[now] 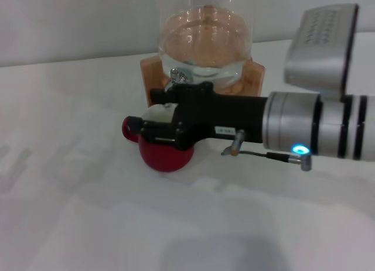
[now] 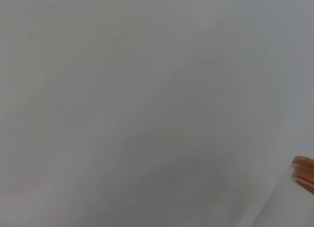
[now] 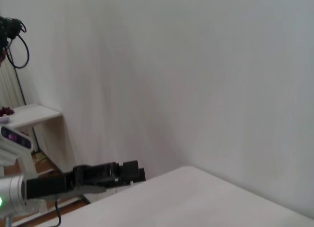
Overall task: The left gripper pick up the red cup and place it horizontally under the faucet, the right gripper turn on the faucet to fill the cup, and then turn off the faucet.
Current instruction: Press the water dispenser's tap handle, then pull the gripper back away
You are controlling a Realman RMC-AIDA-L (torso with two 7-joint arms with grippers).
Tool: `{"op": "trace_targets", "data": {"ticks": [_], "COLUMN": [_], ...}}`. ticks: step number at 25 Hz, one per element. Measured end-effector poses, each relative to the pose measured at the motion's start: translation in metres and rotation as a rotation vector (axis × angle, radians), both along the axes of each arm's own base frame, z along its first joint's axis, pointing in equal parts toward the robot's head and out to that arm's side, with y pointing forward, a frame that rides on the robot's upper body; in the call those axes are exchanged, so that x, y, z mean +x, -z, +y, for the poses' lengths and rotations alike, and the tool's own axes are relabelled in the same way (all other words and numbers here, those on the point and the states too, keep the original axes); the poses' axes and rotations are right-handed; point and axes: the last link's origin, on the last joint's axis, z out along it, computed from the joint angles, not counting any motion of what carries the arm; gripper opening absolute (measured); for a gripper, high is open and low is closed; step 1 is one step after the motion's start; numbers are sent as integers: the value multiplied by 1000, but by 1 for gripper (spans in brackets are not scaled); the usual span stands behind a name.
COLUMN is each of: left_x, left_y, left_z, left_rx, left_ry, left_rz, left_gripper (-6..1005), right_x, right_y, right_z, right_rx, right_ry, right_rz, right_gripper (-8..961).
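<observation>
Red cup upright on the white counter, mouth up, cream inside, small handle toward the left, directly below the chrome faucet of the glass jar. Right end effector stretched across cup and faucet, hiding much of both; partly open. Left end effector parked well off the counter, nothing held, opening unclear.

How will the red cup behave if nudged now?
The red cup is rounded, so it may rock or roll. It looks glazed, hence probably slippery and chip-prone. The right gripper reaches across above it toward the faucet, so knocks seem possible.
</observation>
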Motion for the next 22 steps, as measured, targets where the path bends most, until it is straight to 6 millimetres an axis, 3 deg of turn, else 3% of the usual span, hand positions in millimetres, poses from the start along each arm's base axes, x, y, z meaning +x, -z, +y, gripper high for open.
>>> {"op": "trace_targets", "data": {"ticks": [10,22], "left_x": [-3,0], "left_y": [1,2], "left_z": [-4,-3], "left_rx": [-5,-16], "left_ry": [-9,3], "left_rz": [-1,-4], "left_gripper": [650,649], "right_x": [-11,-1], "right_y": [14,15], "right_z": [7,10], "right_rx": [11,47], "right_ry": [-42,-15], "right_rz": [-26,-56], "right_gripper": [659,659]}}
